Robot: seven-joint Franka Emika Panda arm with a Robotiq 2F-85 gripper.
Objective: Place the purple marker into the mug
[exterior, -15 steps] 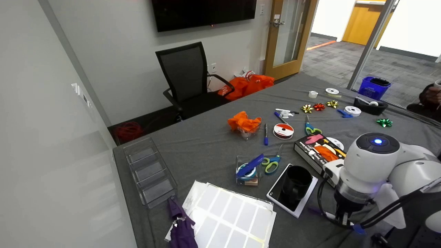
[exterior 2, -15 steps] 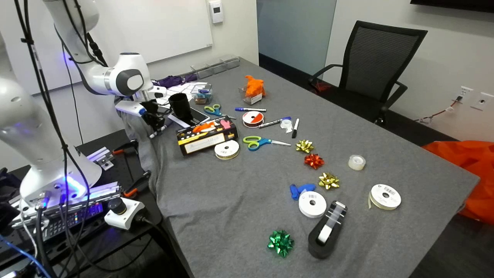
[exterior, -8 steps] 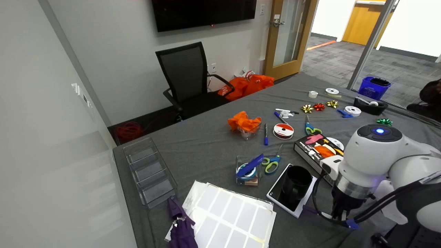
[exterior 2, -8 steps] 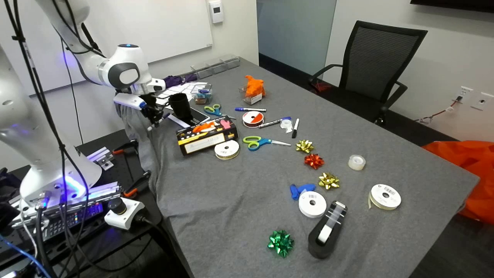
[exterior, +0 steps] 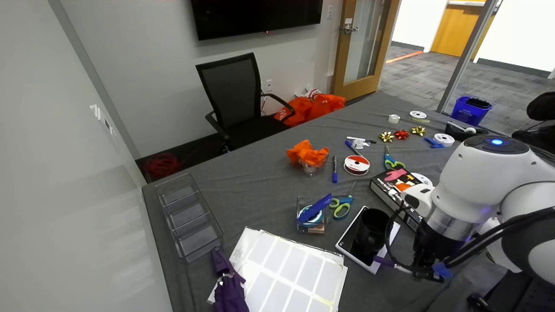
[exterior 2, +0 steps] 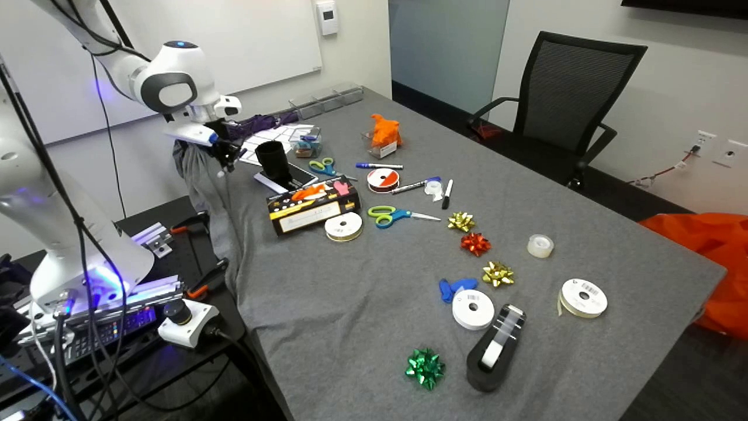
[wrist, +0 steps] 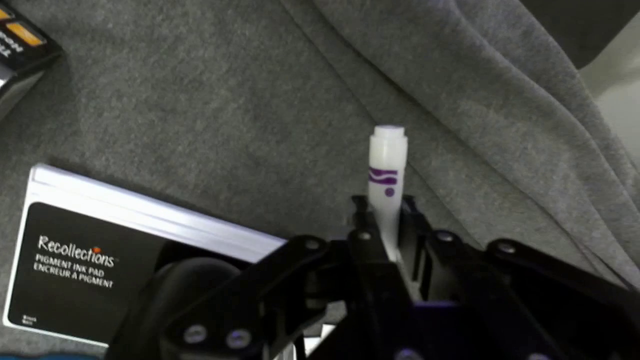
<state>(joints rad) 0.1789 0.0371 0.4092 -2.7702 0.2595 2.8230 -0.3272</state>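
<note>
The purple marker has a white body with purple print in the wrist view. Its purple cap points toward the mug in an exterior view. My gripper is shut on the marker's white body, with the white end sticking out past the fingertips. The gripper also shows in both exterior views, beside the mug and above the cloth. The marker looks tilted, white end lower. The black mug stands upright on an ink pad box. The mug's dark side is partly hidden by the gripper in the wrist view.
A glove box stands near the mug. A clear container and scissors lie beyond it. Label sheets and a purple umbrella lie beside the ink pad. The grey cloth hangs over the table edge.
My gripper and arm have risen with the marker held. The marker's purple end has moved closer to the ink pad in an exterior view. The mug has not moved.
</note>
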